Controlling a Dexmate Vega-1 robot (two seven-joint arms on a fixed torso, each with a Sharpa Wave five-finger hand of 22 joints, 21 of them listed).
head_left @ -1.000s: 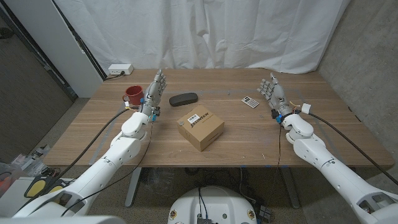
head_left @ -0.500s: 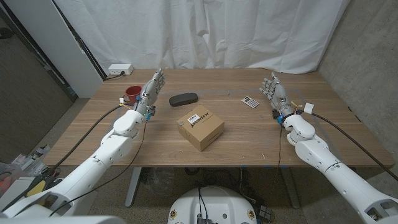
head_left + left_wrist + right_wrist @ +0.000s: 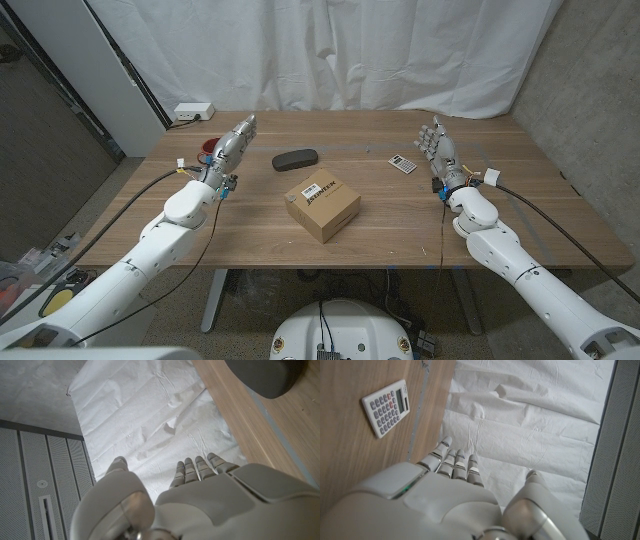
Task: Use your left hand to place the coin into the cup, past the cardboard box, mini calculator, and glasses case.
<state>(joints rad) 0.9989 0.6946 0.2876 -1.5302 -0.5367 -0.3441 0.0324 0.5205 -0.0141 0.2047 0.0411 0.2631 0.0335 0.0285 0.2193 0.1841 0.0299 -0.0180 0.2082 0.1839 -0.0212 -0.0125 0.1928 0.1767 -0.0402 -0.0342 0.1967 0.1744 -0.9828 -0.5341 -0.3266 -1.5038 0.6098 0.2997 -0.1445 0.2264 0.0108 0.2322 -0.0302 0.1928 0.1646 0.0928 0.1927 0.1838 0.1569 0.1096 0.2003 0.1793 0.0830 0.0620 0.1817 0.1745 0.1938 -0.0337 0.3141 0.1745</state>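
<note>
While your left hand (image 3: 229,150) hangs over the red ceramic cup (image 3: 209,150) with straight fingers, it hides most of that cup, and you cannot make out the coin, but the hand holds nothing. Your right hand (image 3: 438,153) stands released near the small white calculator (image 3: 403,165) on the wooden tabletop (image 3: 400,215).

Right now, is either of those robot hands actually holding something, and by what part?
Nothing is held by the left hand, stretched over the red cup: no coin shows, and its fingers are straight. The right hand holds nothing, fingers apart beside the small white calculator.
</note>
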